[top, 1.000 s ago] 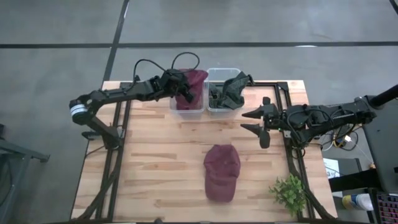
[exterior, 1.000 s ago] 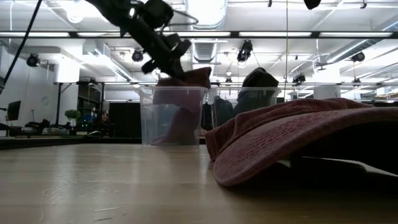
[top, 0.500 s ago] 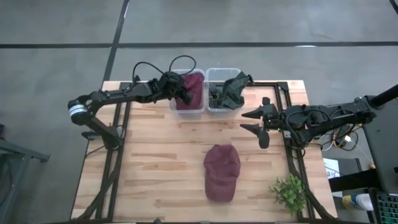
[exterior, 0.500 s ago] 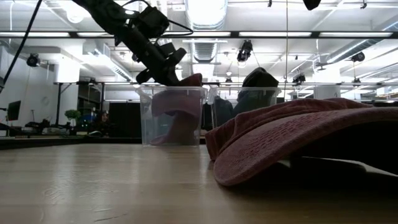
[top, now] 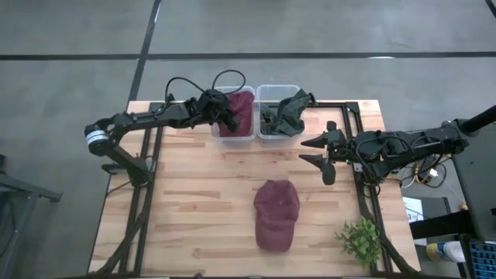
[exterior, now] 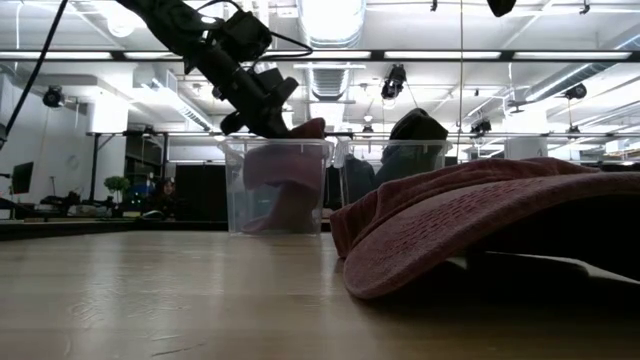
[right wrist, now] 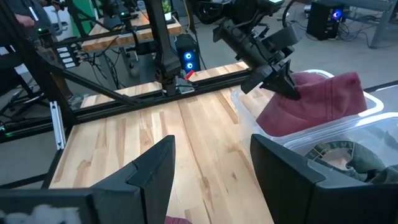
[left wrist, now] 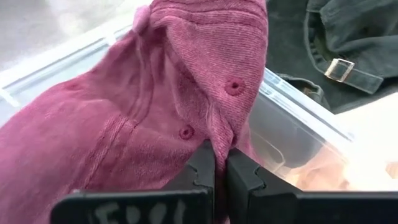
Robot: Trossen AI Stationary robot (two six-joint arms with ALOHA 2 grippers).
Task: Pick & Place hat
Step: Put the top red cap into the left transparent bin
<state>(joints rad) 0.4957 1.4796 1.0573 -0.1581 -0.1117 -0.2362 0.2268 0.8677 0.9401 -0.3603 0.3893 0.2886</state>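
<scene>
A maroon cap (top: 239, 110) sits in the left clear bin (top: 233, 136) at the table's far edge; it shows in the low view (exterior: 290, 165), left wrist view (left wrist: 124, 112) and right wrist view (right wrist: 311, 102). My left gripper (top: 228, 120) is over that bin, shut on the cap. A second maroon cap (top: 276, 215) lies flat on the table, near-centre, filling the low view (exterior: 480, 220). My right gripper (top: 322, 151) hovers open at the table's right side, touching nothing. My left gripper pinches a fold of the maroon cap's cloth (left wrist: 219, 134) between its two fingers (left wrist: 202, 171), near the cap's eyelet holes. The fingers slant down into the bin from the table's left. The cap rests in the bin, its top above the rim.
A second clear bin (top: 277, 124) next to the first holds dark green caps (top: 287, 112). A small green plant (top: 358, 239) stands at the table's near right corner. Bare wood lies left of the loose cap.
My left gripper has moved down and slightly toward the table's left with the maroon cap, lowering it deeper into the left bin. In the last half second it has moved only slightly. The right arm has not moved.
</scene>
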